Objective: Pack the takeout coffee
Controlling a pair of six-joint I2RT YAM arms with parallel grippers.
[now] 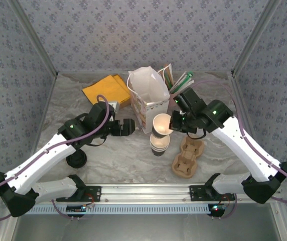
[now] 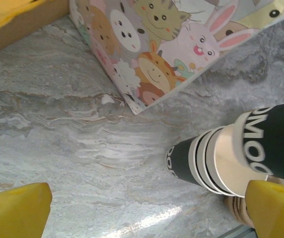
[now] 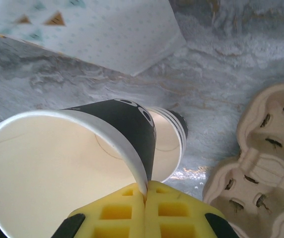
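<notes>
Right wrist | right end effector (image 3: 146,194) clamps takeout coffee (image 3: 57,163) rim | left end effector (image 1: 128,126) spread wide, reaching inward

Cartoon bag and paper cups on a marbled table

The left gripper (image 2: 147,210) is spread wide, its yellow pads (image 2: 18,210) at the lower corners. A paper bag (image 2: 172,44) printed with cartoon animals stands on the grey marbled table (image 2: 57,129). Near it is a ringed paper cup (image 2: 196,158) with a dark base, and a lettered dark cup (image 2: 276,144) sits over its cream rim. A yellow-topped brown packet (image 2: 18,22) fills the upper left.
</notes>
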